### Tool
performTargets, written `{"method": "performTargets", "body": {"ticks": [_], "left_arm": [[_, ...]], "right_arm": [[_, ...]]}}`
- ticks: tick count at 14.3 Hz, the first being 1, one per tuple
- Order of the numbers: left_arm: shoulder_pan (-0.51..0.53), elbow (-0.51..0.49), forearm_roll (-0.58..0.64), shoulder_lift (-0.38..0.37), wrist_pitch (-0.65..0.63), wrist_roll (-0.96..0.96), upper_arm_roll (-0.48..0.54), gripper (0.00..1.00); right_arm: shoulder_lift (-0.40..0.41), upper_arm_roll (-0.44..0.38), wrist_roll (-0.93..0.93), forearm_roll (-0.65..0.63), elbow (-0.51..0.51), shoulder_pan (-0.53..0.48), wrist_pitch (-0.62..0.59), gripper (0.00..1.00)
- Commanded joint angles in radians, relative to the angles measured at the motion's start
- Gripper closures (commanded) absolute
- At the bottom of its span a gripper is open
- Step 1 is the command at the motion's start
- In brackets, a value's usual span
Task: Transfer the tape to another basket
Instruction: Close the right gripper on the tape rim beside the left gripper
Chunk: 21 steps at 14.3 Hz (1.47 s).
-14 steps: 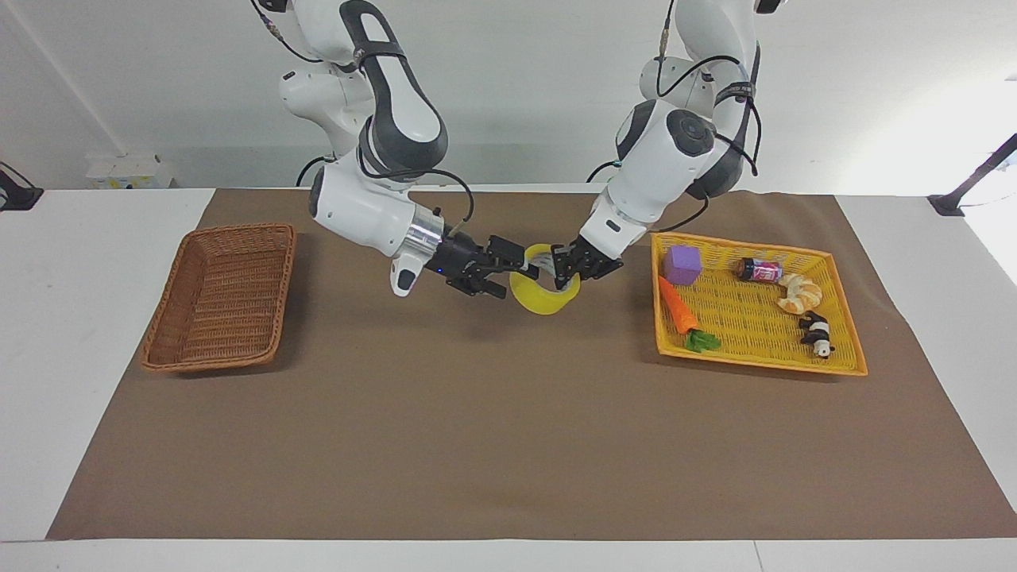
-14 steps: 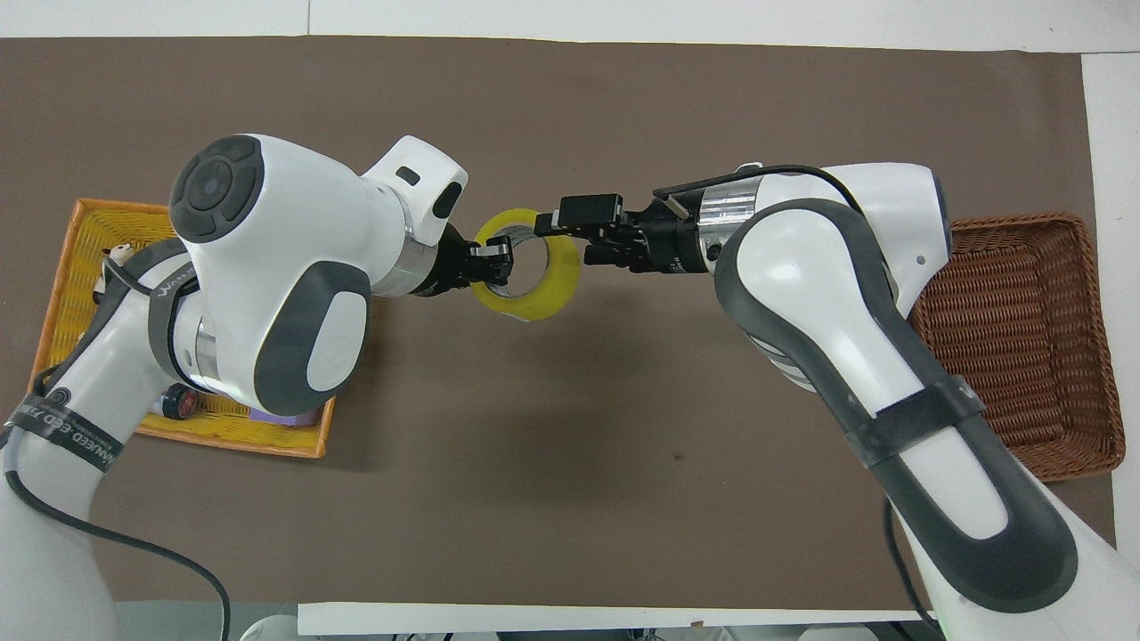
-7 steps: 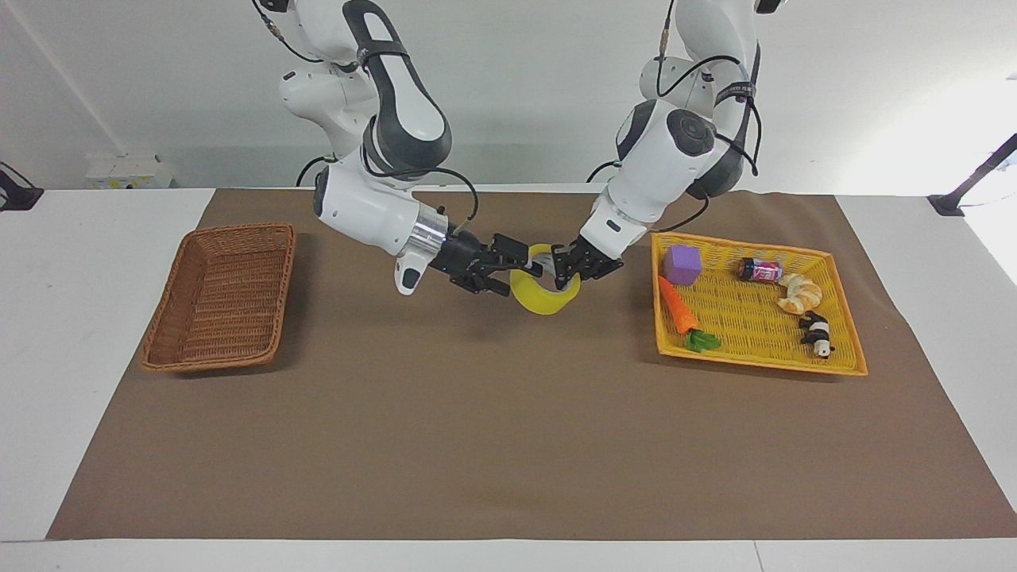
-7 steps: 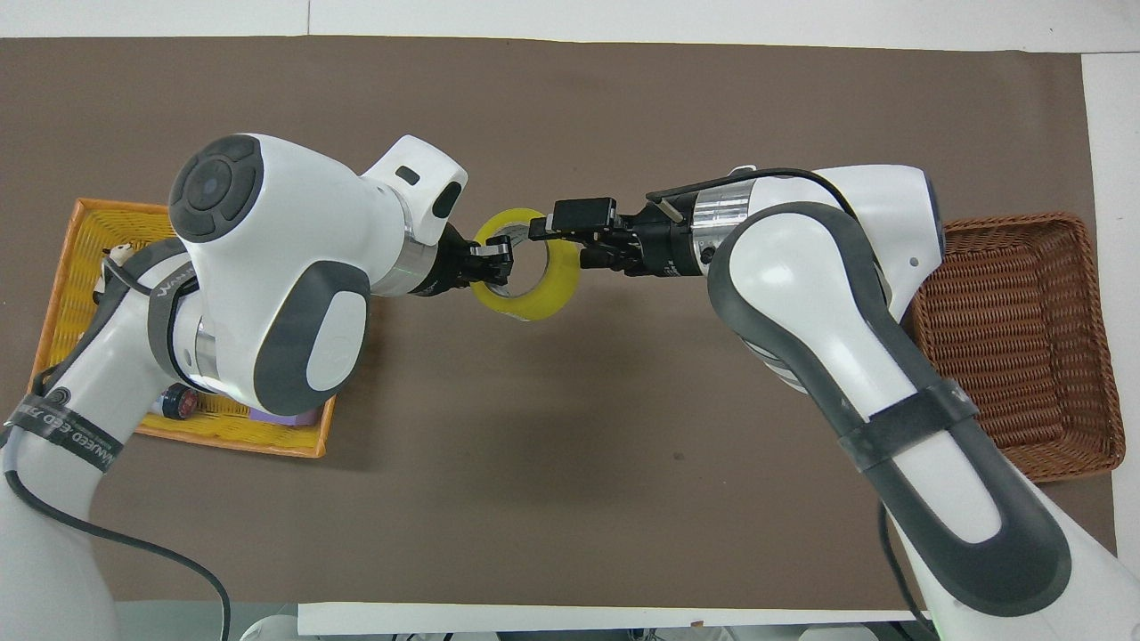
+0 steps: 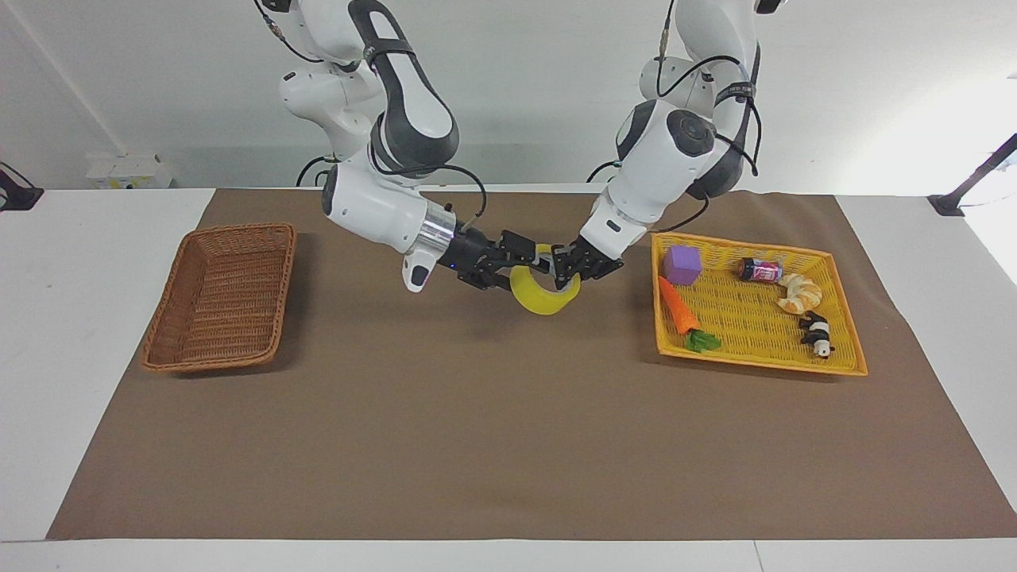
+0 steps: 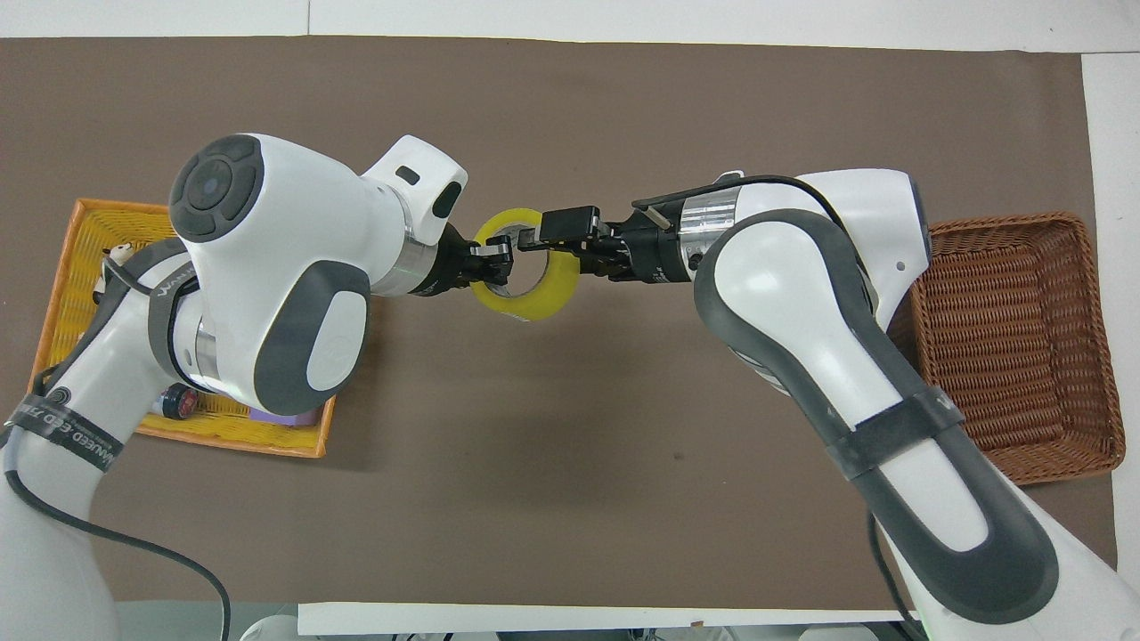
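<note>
Hanging between both hands, tape (image 5: 544,294), left hand (image 5: 566,266) pinching it, right hand (image 5: 531,264) spread around its rim.

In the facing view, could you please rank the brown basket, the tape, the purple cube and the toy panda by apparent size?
1. brown basket
2. tape, held above the mat, so slightly nearer the camera
3. purple cube
4. toy panda, close to the cube, so that order is unsure

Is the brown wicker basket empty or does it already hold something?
Empty. In both views the brown wicker basket shows only bare weave inside; the tape is up between both grippers.
</note>
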Motion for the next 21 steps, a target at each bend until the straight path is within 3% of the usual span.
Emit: {"method": "performTargets", "body": {"ticks": [1,9,11,15,17,18,19,20,21], "left_arm": [[0.004,0.024,-0.016,0.01,-0.004,0.007,0.0,0.96],[0.004,0.024,-0.016,0.01,-0.004,0.007,0.0,0.96],[0.004,0.025,-0.016,0.01,-0.003,0.007,0.0,0.96],[0.004,0.024,-0.016,0.01,-0.004,0.007,0.0,0.96],[0.004,0.024,-0.016,0.01,-0.007,0.007,0.0,0.96],[0.004,0.027,-0.016,0.01,-0.012,0.009,0.0,0.9],[0.004,0.025,-0.016,0.01,0.0,0.009,0.0,0.62],[0.004,0.025,-0.014,0.01,0.003,0.009,0.002,0.09],[0.002,0.027,-0.013,0.01,0.008,0.0,0.0,0.0]], "right_arm": [[-0.008,-0.002,-0.002,0.014,-0.009,0.0,-0.002,0.24],[-0.01,-0.002,0.0,0.012,-0.009,-0.001,-0.002,0.3],[-0.01,-0.002,0.0,0.012,-0.011,-0.001,-0.004,0.37],[-0.011,-0.003,0.0,0.012,-0.011,-0.01,-0.031,0.4],[-0.011,-0.002,0.001,0.012,-0.011,-0.01,-0.03,0.46],[-0.011,-0.002,0.001,0.012,-0.011,-0.01,-0.031,0.51],[-0.011,-0.002,0.003,0.012,-0.011,-0.01,-0.031,0.63],[-0.011,-0.002,0.004,0.012,-0.011,-0.01,-0.031,0.74],[-0.011,-0.002,0.006,0.012,-0.011,-0.01,-0.031,0.82]]}}
